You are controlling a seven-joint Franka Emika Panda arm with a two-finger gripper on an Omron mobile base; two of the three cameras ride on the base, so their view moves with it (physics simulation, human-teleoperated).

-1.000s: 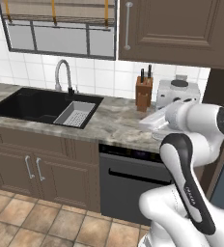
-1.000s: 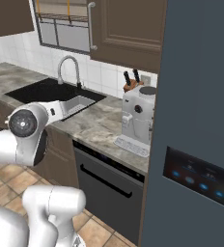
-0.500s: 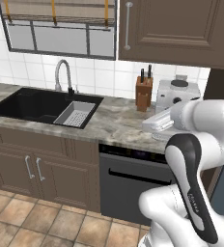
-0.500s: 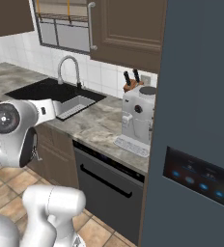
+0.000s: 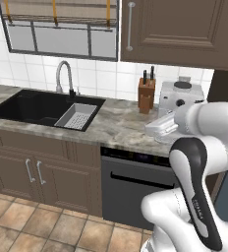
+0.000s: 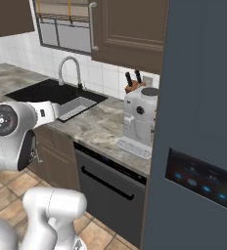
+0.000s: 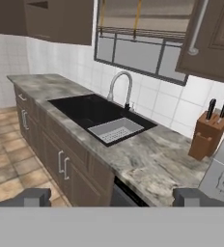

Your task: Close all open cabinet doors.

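Dark brown wall cabinet door (image 6: 130,29) with a vertical silver bar handle (image 6: 92,27), mounted above a marbled counter (image 6: 93,128). A black sink (image 6: 49,93) with a curved faucet (image 6: 69,68) lies left; a knife block (image 6: 131,83) and white appliance (image 6: 140,117) stand beside the grey-blue fridge (image 6: 198,122). Black dishwasher (image 6: 108,188) below.

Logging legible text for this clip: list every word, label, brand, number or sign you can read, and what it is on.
No text can be read here.
Fridge panel: glowing blue icons, too blurred to read as words or numbers.
Robot forearm: small dark marking, too small to read.
Coffee machine, knife block, dishwasher and cabinet doors: no lettering visible.
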